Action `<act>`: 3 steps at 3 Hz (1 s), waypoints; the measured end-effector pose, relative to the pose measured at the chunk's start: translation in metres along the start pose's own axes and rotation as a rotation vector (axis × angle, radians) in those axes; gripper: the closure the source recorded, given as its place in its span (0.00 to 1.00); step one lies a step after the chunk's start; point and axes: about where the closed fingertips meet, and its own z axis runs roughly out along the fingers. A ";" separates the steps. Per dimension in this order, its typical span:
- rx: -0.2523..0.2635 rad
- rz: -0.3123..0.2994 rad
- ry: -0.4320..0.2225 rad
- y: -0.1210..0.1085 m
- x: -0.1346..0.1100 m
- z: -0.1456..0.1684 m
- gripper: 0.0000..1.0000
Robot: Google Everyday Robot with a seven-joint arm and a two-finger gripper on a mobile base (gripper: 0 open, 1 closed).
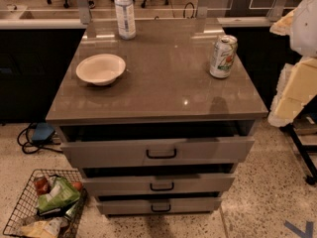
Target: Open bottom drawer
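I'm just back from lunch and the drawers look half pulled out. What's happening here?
A one-armed robot is working at the grey cabinet, meant to open the bottom drawer. The gripper is at the right edge of the view, off the cabinet's right side, touching no handle. The bottom drawer shows only a narrow dark gap above its front, so it looks barely out; the top drawer sticks out furthest. A bowl, a bottle and a can stand on top.

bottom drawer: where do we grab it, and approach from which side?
Grip the small black bar handle centred on the bottom drawer front. The bar lies horizontal on a flat face, so come in low and straight from the front, closing over and under it. The gripper sits high at the right, beside the cabinet top.
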 end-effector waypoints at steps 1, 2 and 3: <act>0.014 -0.062 0.016 0.003 -0.001 0.022 0.00; 0.012 -0.152 -0.003 0.031 -0.005 0.070 0.00; -0.025 -0.188 -0.038 0.078 -0.003 0.113 0.00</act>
